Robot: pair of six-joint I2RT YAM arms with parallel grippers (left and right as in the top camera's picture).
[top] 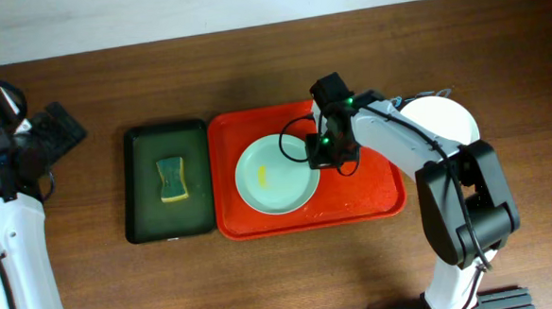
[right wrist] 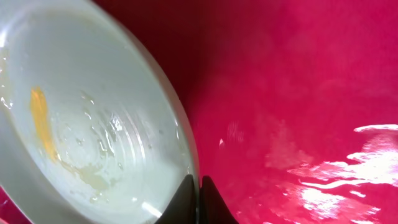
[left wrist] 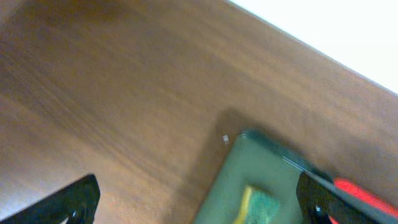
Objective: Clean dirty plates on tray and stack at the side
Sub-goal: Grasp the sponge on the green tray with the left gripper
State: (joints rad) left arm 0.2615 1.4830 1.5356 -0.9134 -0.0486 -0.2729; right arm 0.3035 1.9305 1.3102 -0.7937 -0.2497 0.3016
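Observation:
One dirty plate (top: 275, 175), pale green-white with a yellow smear, lies in the red tray (top: 373, 199). My right gripper (top: 323, 152) is shut on this plate's right rim. In the right wrist view the two fingers (right wrist: 198, 194) pinch the rim of the plate (right wrist: 81, 118) over the wet red tray (right wrist: 298, 93). A white plate (top: 444, 117) lies on the table to the right of the tray, partly hidden by the right arm. No third plate shows on its own. My left gripper (top: 52, 133) is open and empty at the far left.
A dark green tray (top: 147, 213) holding a yellow-green sponge (top: 170, 179) stands left of the red tray. In the left wrist view the open fingers (left wrist: 196, 208) hover over the brown table, with the green tray's corner (left wrist: 249, 152) and the sponge (left wrist: 258, 208) below.

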